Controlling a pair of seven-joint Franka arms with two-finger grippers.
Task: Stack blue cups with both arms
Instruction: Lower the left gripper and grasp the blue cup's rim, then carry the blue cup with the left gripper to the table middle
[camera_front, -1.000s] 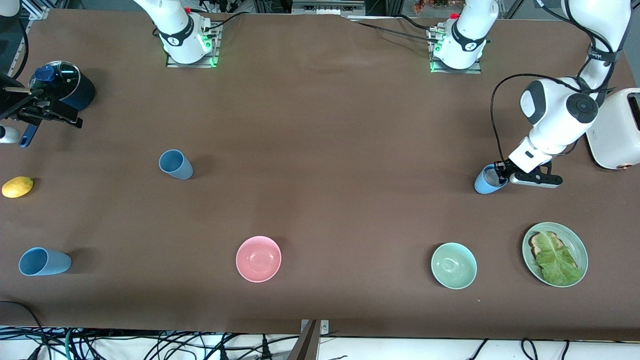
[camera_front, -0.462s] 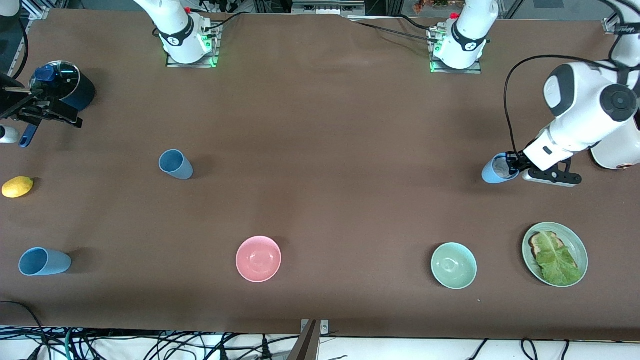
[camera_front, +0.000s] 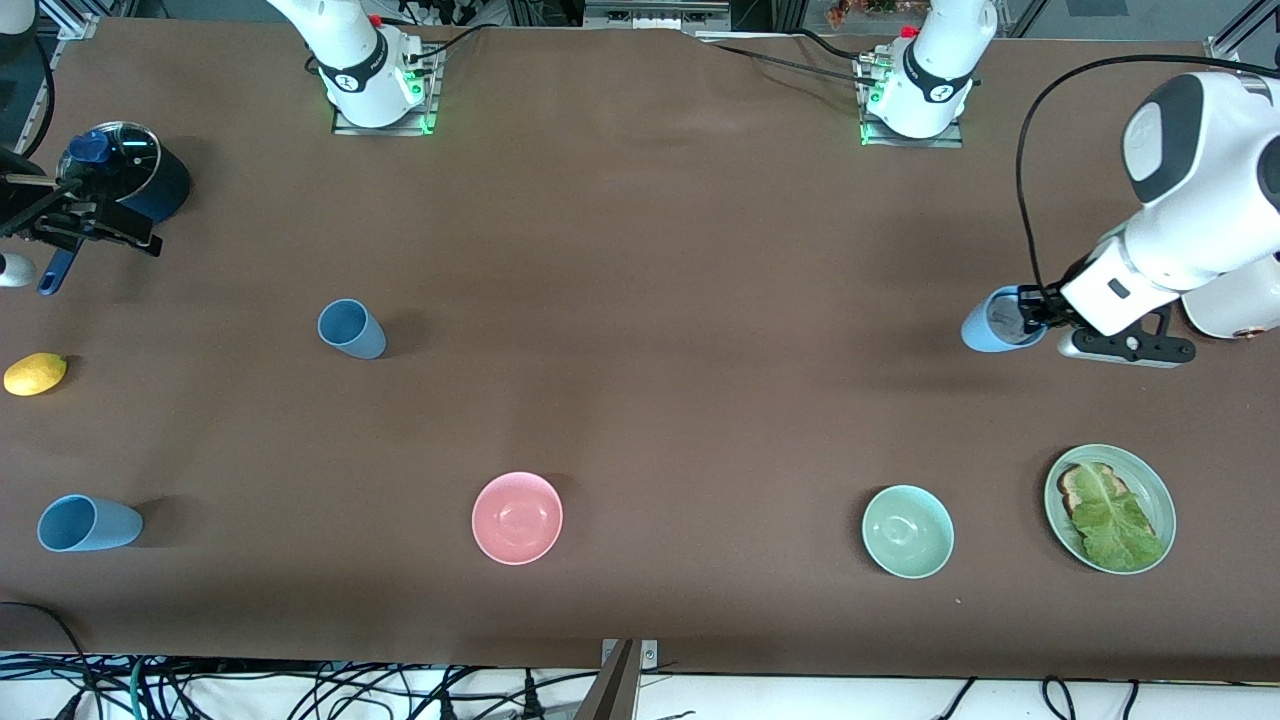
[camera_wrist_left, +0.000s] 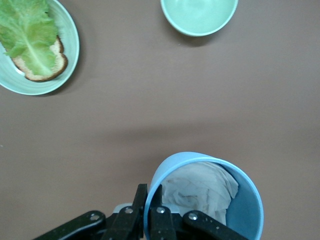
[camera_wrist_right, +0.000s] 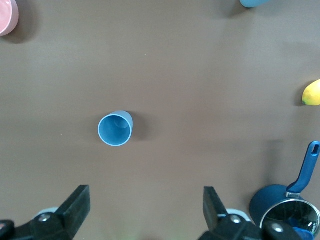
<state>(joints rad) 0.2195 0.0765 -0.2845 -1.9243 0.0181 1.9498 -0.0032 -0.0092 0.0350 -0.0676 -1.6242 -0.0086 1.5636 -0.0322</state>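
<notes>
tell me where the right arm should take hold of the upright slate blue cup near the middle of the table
Grip the slate blue cup at its rim, coming straight down from above. It stands upright with its mouth open, clear in the right wrist view, so one finger can go inside and one outside the wall. The right gripper is open above the table near it.

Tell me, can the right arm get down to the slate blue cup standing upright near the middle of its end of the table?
Probably yes. The right gripper hangs open above the table, and the slate blue cup stands upright on bare table with nothing beside it or over it. The left gripper, shut on the light blue cup, is well away.
</notes>
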